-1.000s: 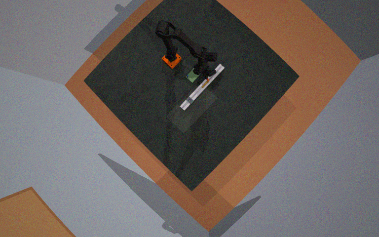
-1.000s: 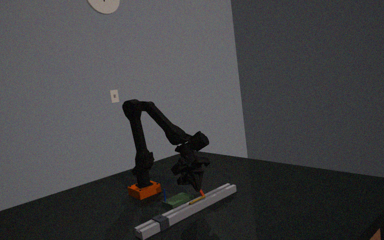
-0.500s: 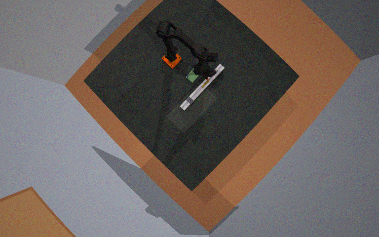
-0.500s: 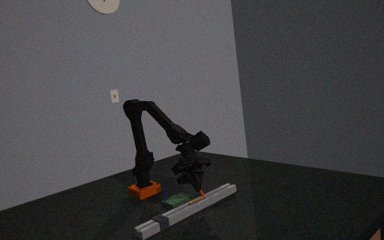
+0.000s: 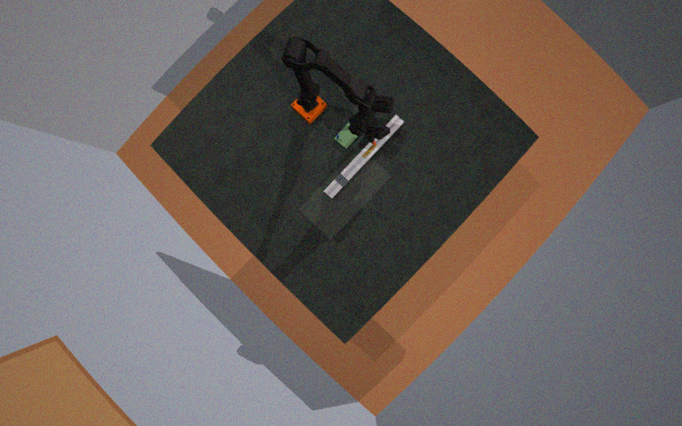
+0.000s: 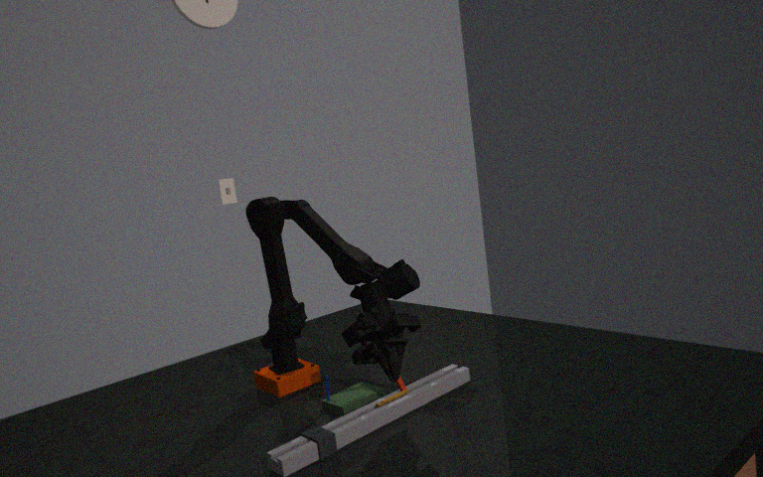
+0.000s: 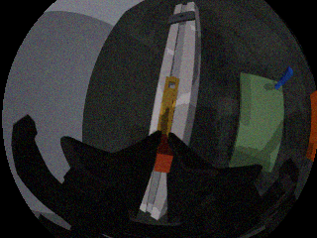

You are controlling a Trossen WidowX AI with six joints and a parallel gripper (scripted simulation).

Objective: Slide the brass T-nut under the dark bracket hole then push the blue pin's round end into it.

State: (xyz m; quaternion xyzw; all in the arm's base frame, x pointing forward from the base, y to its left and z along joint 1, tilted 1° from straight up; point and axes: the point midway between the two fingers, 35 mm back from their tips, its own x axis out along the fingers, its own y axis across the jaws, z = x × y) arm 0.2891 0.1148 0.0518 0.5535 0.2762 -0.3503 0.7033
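Pinching the orange handle (image 5: 374, 143) (image 6: 401, 385) (image 7: 163, 162) in the gripper (image 5: 374, 139) (image 6: 397, 379) (image 7: 165, 133), with the brass T-nut (image 5: 368, 151) (image 6: 390, 398) (image 7: 168, 101) at the slot of the aluminum rail (image 5: 355, 168) (image 6: 374, 416) (image 7: 188, 64).

Runs lengthwise nearly in line with the rail, holed end pointing toward the dark bracket (image 5: 341, 180) (image 6: 328, 444) (image 7: 182, 18) but well apart from it; rises into a tilted handle at the opposite end, near the closed fingertips. Cannot tell whether seated fully beneath the slot's lips. Beside the rail on the tabletop (image 5: 413, 210) (image 6: 580, 401), shows the green tray (image 5: 345, 138) (image 6: 353, 397) (image 7: 263, 119), with the blue pin (image 5: 338, 137) (image 6: 327, 387) (image 7: 284, 78) standing upright at the end nearer the bracket.
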